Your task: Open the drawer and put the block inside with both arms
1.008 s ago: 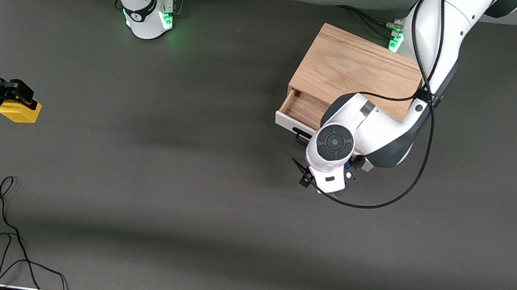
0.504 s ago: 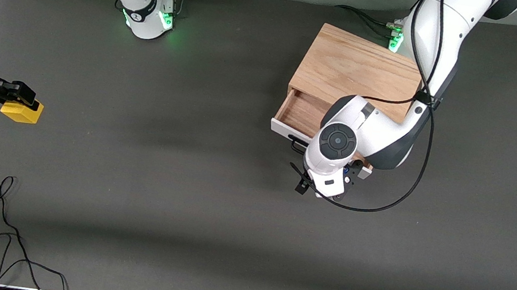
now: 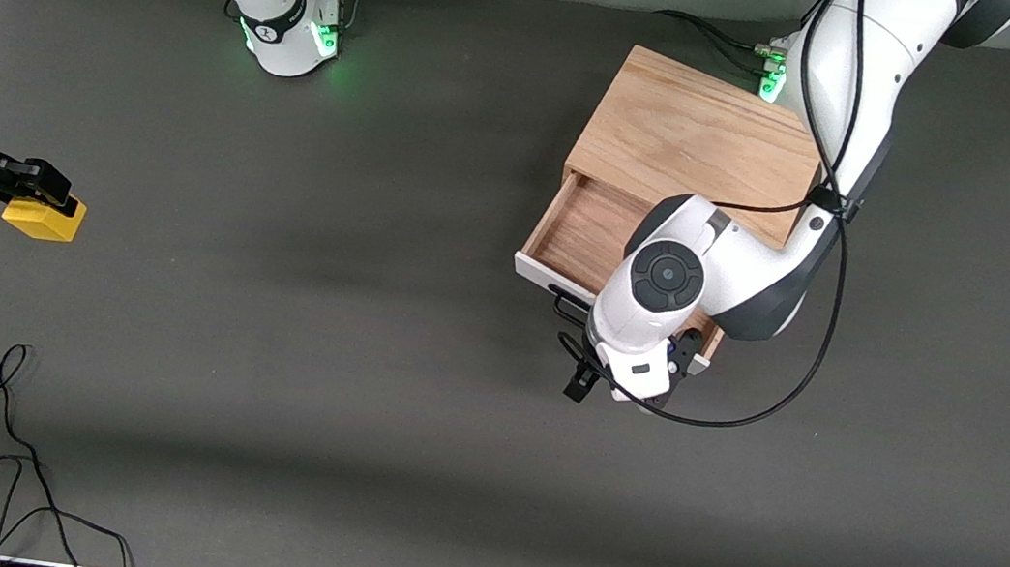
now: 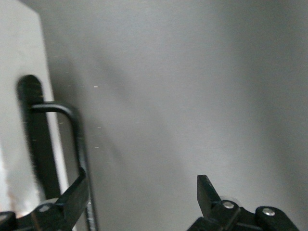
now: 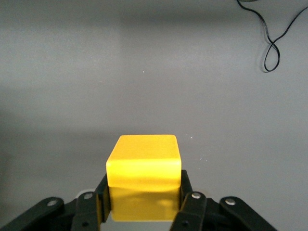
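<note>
I see my right end effector point(image 5: 139, 211) squeezing the yellow block point(image 5: 143, 175) at the right arm's end of the bench point(image 3: 340, 350). My left end effector point(image 4: 139, 202) is spread apart, one finger hooked inside the black handle point(image 4: 72, 144) of the half-open drawer point(image 3: 582, 230).

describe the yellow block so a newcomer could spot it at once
Start at the right arm's end of the dark table. There the right tool is shut on the yellow block, a small cube. It is the only bright yellow thing in sight.
</note>
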